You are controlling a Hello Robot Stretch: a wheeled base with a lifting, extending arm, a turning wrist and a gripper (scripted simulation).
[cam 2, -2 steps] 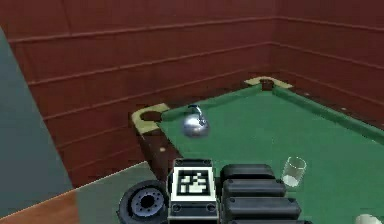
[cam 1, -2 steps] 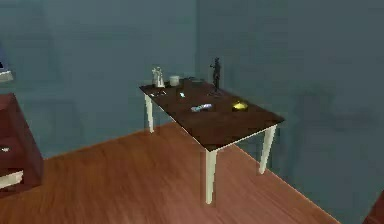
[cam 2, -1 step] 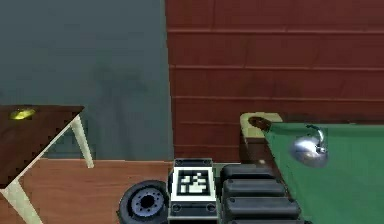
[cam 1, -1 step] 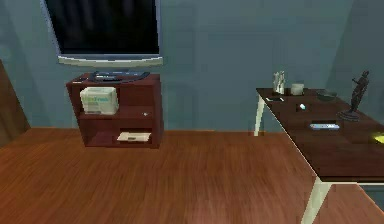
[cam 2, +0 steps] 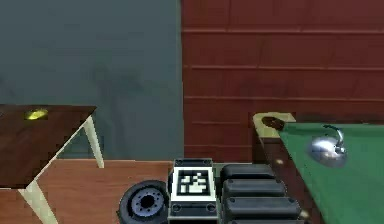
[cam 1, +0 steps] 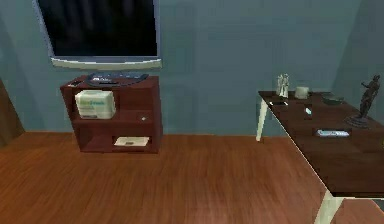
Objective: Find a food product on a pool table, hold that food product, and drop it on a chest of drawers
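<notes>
step: search, nothing picked yet. pool table (cam 2: 350, 195): silvery rounded object (cam 2: 327, 150) on its felt, possibly your food. gripper (cam 2: 143, 205): you cannot tell its spread or load. next: drive closer, then extend.

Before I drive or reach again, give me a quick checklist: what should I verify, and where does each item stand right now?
1. Arm side faces the pool table: ok, its green felt is at the arm side view's right.
2. Food on the felt: cannot tell; a shiny silver thing lies there, not clearly food.
3. What the hand holds: cannot tell; its far end is unclear at the bottom edge.
4. Chest of drawers found: cannot tell; the forward view has a red-brown shelf unit under a screen.
5. Floor ahead: ok, bare wood floor; a dark table stands at the right.
</notes>
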